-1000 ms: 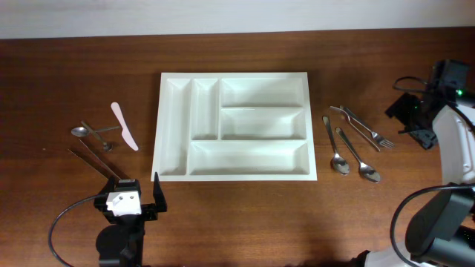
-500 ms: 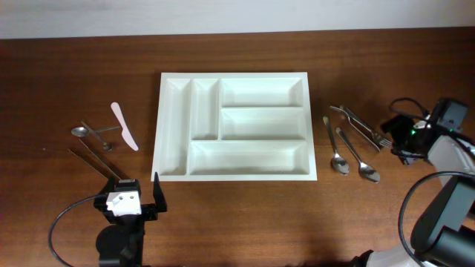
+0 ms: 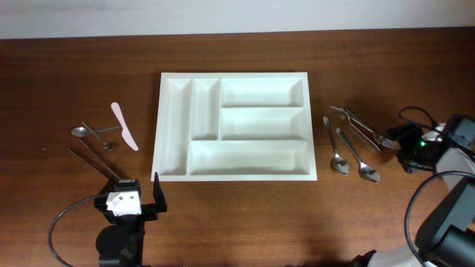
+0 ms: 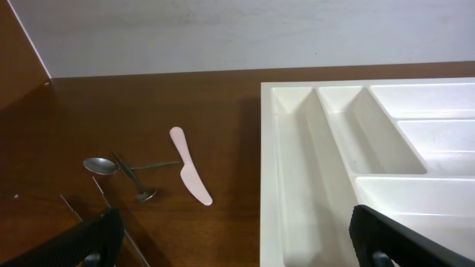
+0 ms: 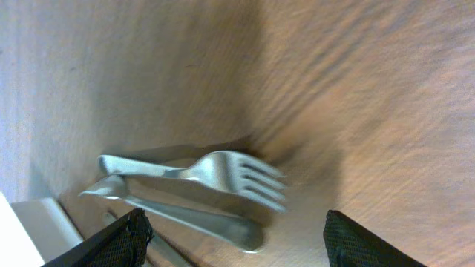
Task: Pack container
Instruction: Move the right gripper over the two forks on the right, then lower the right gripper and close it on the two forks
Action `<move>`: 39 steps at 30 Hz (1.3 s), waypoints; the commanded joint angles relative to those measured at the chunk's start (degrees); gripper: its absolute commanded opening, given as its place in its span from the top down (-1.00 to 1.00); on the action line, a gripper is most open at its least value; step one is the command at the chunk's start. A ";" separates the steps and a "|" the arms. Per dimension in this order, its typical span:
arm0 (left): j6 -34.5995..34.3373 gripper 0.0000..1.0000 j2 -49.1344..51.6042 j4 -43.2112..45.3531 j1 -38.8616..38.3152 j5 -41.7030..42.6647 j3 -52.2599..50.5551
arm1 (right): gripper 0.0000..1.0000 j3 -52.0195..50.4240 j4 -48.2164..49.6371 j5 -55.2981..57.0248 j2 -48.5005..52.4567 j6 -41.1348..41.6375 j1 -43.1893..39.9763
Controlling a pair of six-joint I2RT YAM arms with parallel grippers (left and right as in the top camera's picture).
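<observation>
No text, label, brand, number or sign can be read anywhere.

The container (image 3: 234, 139) lies centred on the table (image 3: 237, 215), forks (image 3: 362, 126) and spoons (image 3: 349, 157) to its right, spatula (image 3: 125, 126) left.

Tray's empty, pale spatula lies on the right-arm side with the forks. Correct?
Not quite. The tray is empty, but the pale spatula lies on the left-arm side, apart from the forks, which lie on the right-arm side. The overhead view shows it.
</observation>
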 commanded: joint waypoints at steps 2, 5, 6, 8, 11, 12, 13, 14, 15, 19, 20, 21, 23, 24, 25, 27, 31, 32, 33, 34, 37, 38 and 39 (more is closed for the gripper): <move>0.90 -0.99 -0.48 0.15 0.24 0.76 -0.31 | -0.51 -0.33 -0.98 -1.01 0.07 -4.94 -1.57; 0.90 -0.98 -0.48 0.15 0.24 0.76 -0.31 | -0.46 -0.35 -0.33 -0.98 0.13 -5.14 -1.55; 0.90 -0.99 -0.48 0.15 0.24 0.76 -0.31 | -0.45 -0.35 0.11 -1.01 0.35 -5.14 -1.51; 0.90 -0.99 -0.48 0.15 0.24 0.76 -0.31 | -0.44 -0.35 1.33 -1.03 1.20 -5.16 -1.51; 0.90 -0.98 -0.48 0.15 0.24 0.76 -0.31 | -0.43 -0.35 2.78 -1.07 3.15 -5.18 -1.51; 0.90 -0.98 -0.48 0.15 0.24 0.76 -0.31 | -0.43 -0.35 3.06 -1.29 3.76 -5.33 -1.51; 0.90 -0.98 -0.48 0.15 0.24 0.76 -0.31 | -0.43 -0.35 3.30 -1.46 4.22 -5.35 -1.51; 0.90 -0.98 -0.48 0.15 0.24 0.79 -0.31 | -0.42 -0.35 3.54 -1.79 4.61 -5.35 -1.51; 0.90 -0.98 -0.48 0.15 0.24 0.76 -0.31 | -0.41 -0.35 4.79 -3.37 5.84 -5.35 -1.51; 0.90 -0.98 -0.48 0.15 0.24 0.76 -0.31 | -0.33 -0.35 5.84 -4.44 6.69 -5.40 -1.18; 0.90 -0.99 -0.48 0.15 0.24 0.76 -0.31 | -0.31 -0.35 6.05 -4.63 6.69 -5.35 -1.05; 0.90 -0.98 -0.48 0.15 0.24 0.76 -0.31 | -0.26 -0.35 6.54 -5.14 6.69 -5.35 -0.44; 0.90 -0.98 -0.48 0.15 0.24 0.76 -0.31 | -0.24 -0.35 6.91 -5.53 6.69 -5.35 0.39; 0.90 -0.98 -0.48 0.15 0.24 0.76 -0.31 | -0.22 -0.35 7.06 -5.53 6.69 -5.35 0.90; 0.90 -0.98 -0.48 0.15 0.24 0.76 -0.31 | -0.17 -0.35 7.15 -5.57 6.69 -5.33 1.36; 0.90 -0.99 -0.48 0.15 0.24 0.76 -0.31 | -0.04 -0.35 7.56 -5.73 6.69 -5.31 2.27; 0.90 -0.99 -0.48 0.15 0.24 0.76 -0.31 | 0.21 -0.35 8.17 -5.68 6.69 -5.29 3.32; 0.90 -0.99 -0.48 0.15 0.24 0.76 -0.31 | 0.24 -0.35 8.17 -5.66 6.69 -5.29 3.32; 0.90 -0.98 -0.48 0.15 0.24 0.76 -0.31 | 0.31 -0.35 8.17 -5.66 6.69 -5.31 3.32; 0.90 -0.99 -0.48 0.15 0.24 0.76 -0.31 | 0.40 -0.35 8.17 -5.66 6.69 -5.29 3.32; 0.90 -0.99 -0.48 0.15 0.24 0.76 -0.31 | 0.70 -0.35 8.15 -5.66 6.69 -5.33 3.32; 0.90 -0.98 -0.48 0.15 0.24 0.76 -0.31 | 0.88 -0.35 8.15 -5.64 6.69 -5.33 3.32; 0.90 -0.98 -0.48 0.15 0.24 0.76 -0.31 | 0.92 -0.35 8.13 -5.64 6.69 -5.33 3.32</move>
